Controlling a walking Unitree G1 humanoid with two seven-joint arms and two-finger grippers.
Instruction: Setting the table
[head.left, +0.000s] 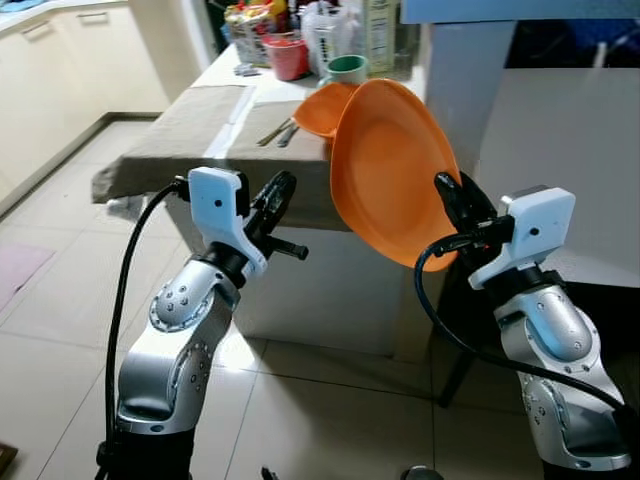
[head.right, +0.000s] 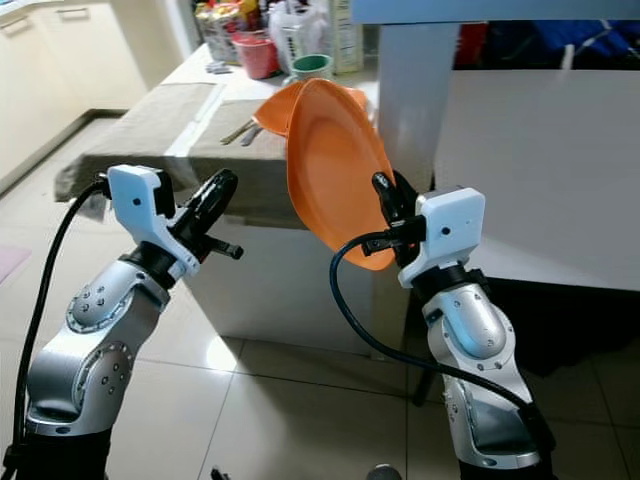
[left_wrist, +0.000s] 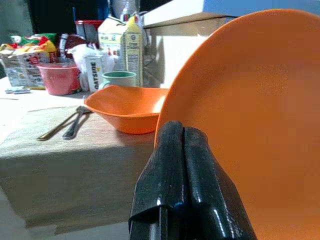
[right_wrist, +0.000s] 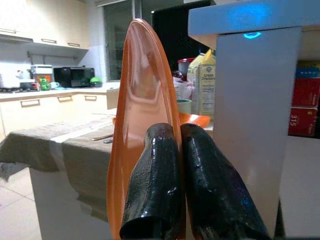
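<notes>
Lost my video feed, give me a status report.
Right end effector shut on orange plate, held on edge short of the table. Left end effector shut, empty. Orange bowl at table edge.

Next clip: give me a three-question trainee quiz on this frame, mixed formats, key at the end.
1. True or false: the orange plate lies flat on the table.
2. Which pincer grips the plate: A left, B right?
3. Fill in: beside the orange bowl on the cloth lies ____.

Key:
1. False; it is held on edge in the air.
2. B; the right pincer clamps its rim, while the left pincer is shut and empty.
3. Cutlery.
</notes>
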